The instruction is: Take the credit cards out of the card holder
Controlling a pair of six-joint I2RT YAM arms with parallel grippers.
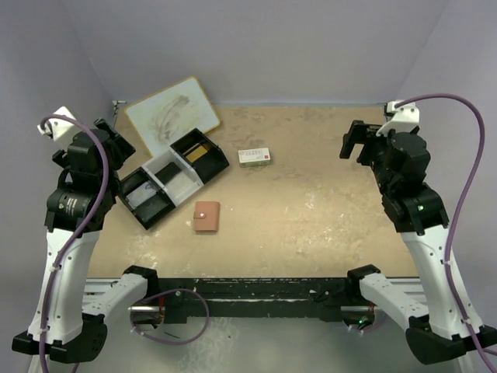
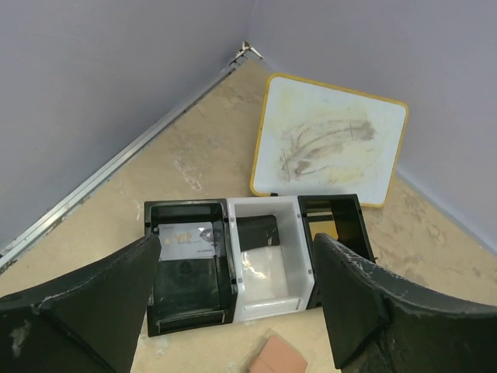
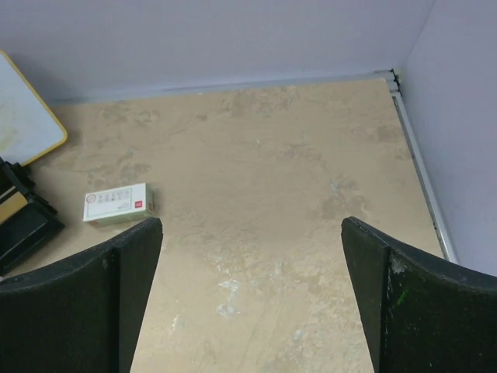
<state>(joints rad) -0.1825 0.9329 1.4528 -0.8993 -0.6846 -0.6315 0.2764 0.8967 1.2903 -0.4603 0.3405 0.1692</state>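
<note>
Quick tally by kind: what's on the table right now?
Card holder: 1
Compartment tray: 1
Whiteboard: 1
White packet: 1
Cards in tray: 2 (silver card, dark card); a gold patch in the third compartment is unclear
Total: 6

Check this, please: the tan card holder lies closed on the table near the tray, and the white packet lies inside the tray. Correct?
Not quite. The white packet is not inside the tray; it lies on the table, apart from it, as the top external view shows. The card holder does lie closed near the tray.
</note>
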